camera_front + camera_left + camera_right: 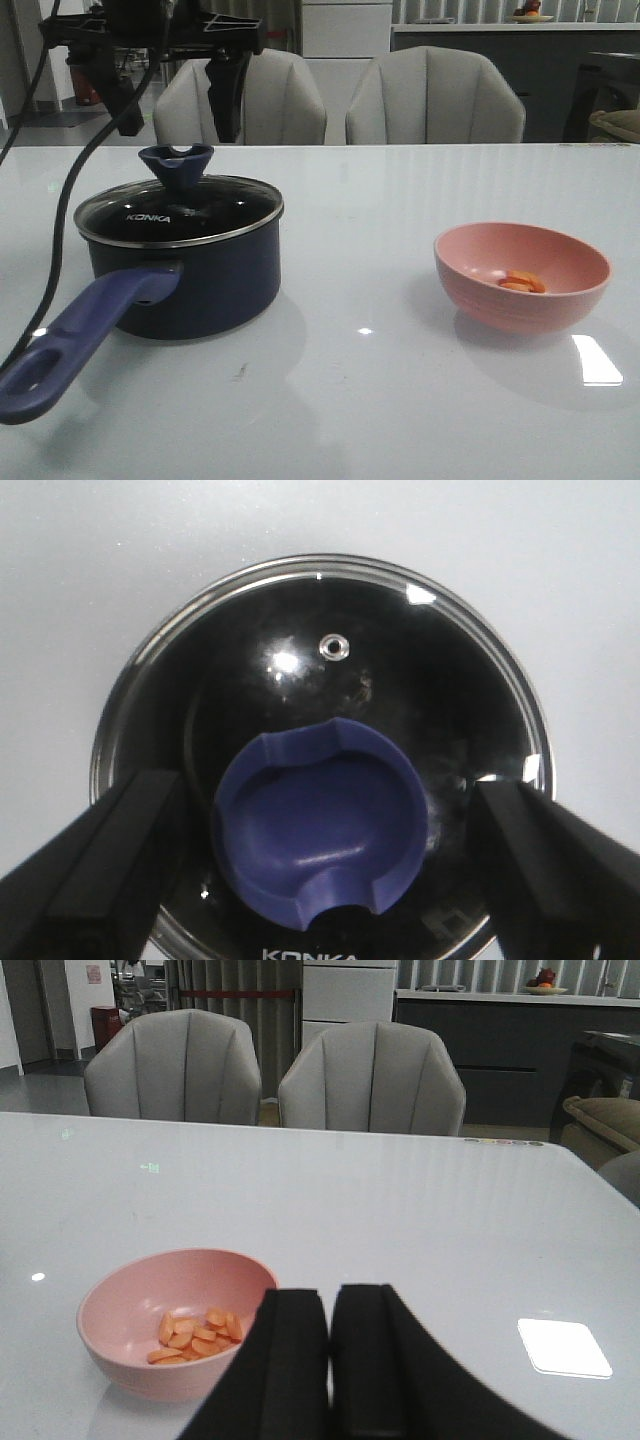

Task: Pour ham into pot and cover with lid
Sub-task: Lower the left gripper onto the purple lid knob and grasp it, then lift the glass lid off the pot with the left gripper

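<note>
**Ham still in the bowl, lid still on the pot**

Ham [196, 1337] lies as a small heap of orange-pink slices in the pink bowl [470, 270], which stands on the worktop [400, 190] well apart from the pot [215, 285]. The lid [120, 232] sits closed on the pot, so the step in hand looks like the first one: uncovering. The left gripper [320, 855] hangs above the blue knob [320, 830], its fingers [110, 865] spread wide to either side and touching nothing. The next move likely calls for lowering squarely and closing on the knob, then lifting straight up. The right gripper [330, 1360] waits near the bowl, fingers [285, 1360] pressed together and empty.

From the front, the left gripper is cut off at the top edge, and the ham barely shows over the bowl's rim. The pot's inside is too dark to make out through the glass.
</note>
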Robot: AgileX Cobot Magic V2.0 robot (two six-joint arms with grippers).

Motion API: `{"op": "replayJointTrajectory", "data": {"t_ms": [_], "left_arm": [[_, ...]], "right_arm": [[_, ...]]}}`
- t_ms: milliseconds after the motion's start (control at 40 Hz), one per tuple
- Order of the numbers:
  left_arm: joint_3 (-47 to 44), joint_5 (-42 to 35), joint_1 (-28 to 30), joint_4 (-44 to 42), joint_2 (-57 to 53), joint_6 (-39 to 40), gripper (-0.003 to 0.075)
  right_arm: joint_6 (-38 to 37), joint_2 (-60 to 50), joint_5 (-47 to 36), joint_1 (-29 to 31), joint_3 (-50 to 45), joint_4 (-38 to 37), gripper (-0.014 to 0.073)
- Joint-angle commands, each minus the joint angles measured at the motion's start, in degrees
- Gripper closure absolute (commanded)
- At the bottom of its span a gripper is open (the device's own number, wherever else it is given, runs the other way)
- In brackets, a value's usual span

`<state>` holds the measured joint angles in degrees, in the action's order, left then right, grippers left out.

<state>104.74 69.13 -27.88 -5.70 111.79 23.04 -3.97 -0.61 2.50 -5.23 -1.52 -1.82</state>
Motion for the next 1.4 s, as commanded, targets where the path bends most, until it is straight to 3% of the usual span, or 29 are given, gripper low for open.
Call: {"op": "replayJointTrajectory", "data": {"t_ms": [0, 625, 700, 951, 1376], "left_arm": [[1.8, -1.2, 0.3, 1.5, -2.0, 1.1, 0.0136], [1.8, 0.3, 1.1, 2.5, 0.5, 1.1, 0.0139], [1.8, 0.3, 1.1, 2.5, 0.5, 1.1, 0.0175], [1.8, 0.7, 1.1, 2.5, 0.5, 1.1, 0.0402], [3.6, 2.1, 1.1, 2.5, 0.5, 1.1, 0.0411]], "right_arm": [[-0.1, -1.1, -4.9, 0.2, 0.3, -0.8, 0.0412], [-0.1, -1.1, -4.9, 0.2, 0.3, -0.8, 0.0412], [-0.1, -1.1, -4.9, 0.2, 0.3, -0.8, 0.0412], [-0.1, -1.1, -4.9, 0.2, 0.3, -0.8, 0.0412], [-0.1, -1.1, -4.9, 0.2, 0.3, -0.8, 0.0412]]}}
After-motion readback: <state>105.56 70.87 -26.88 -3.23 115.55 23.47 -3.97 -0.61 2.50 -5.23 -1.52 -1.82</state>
